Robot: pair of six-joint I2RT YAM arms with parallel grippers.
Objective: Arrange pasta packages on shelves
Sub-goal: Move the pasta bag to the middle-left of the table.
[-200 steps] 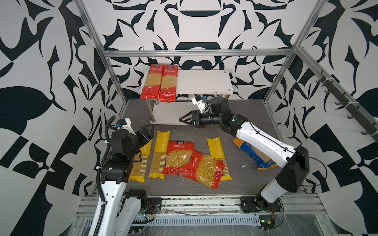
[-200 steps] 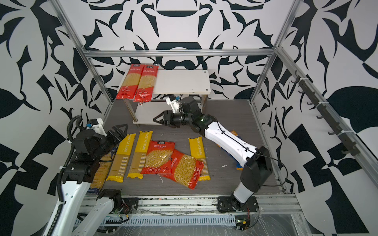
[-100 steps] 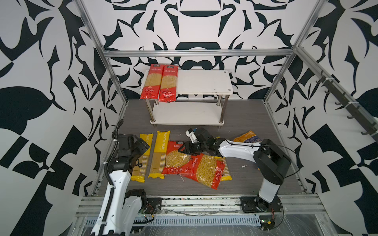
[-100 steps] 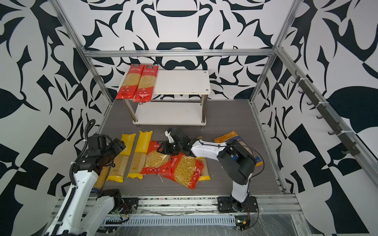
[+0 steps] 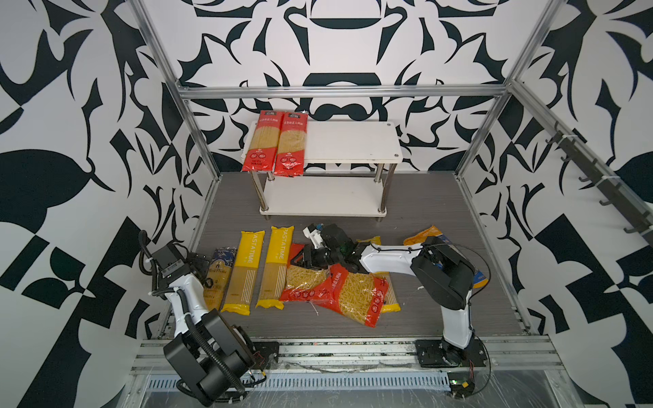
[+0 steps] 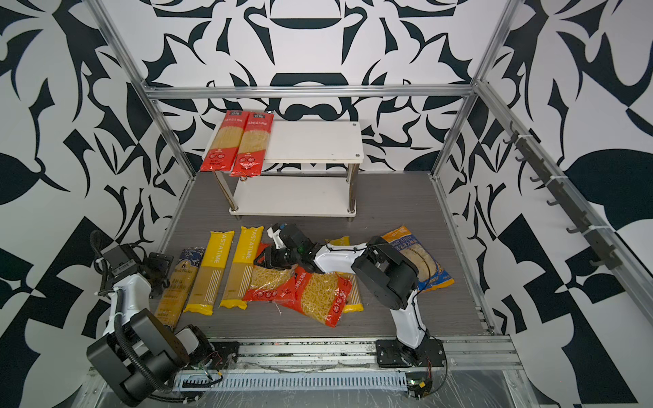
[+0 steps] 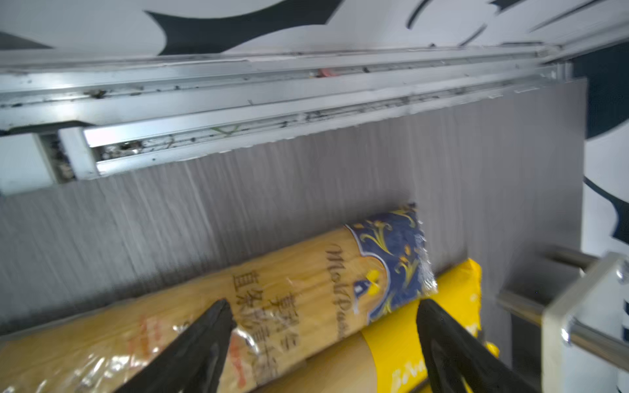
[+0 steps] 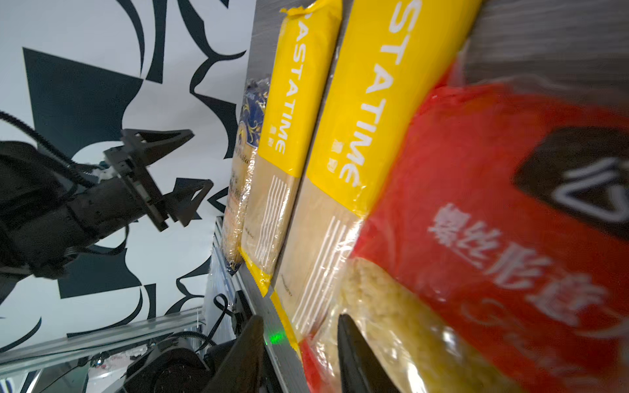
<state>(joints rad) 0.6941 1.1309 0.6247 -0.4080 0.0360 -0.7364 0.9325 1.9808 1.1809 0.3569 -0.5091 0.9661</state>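
Grey desk, patterned walls. Rack at the back edge, two red spaghetti packs on its top board. Step: next pickups. My left end effector gapes wide over the dark-blue spaghetti pack by the left edge; needs lowering, then closing. My right end effector, jaws half apart, sits at the crinkly red fusilli bag mid-desk; grip unclear.

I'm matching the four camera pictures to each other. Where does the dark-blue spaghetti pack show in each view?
Top view: dark-blue spaghetti pack, outermost in the row of lying packs.
Top view: same outermost spot.
Left wrist: just ahead of the open left pincer.
Right wrist: a thin strip at the far side of the row.
Shared landmark: the yellow PASTATIME pack lying right beside it, in all four.
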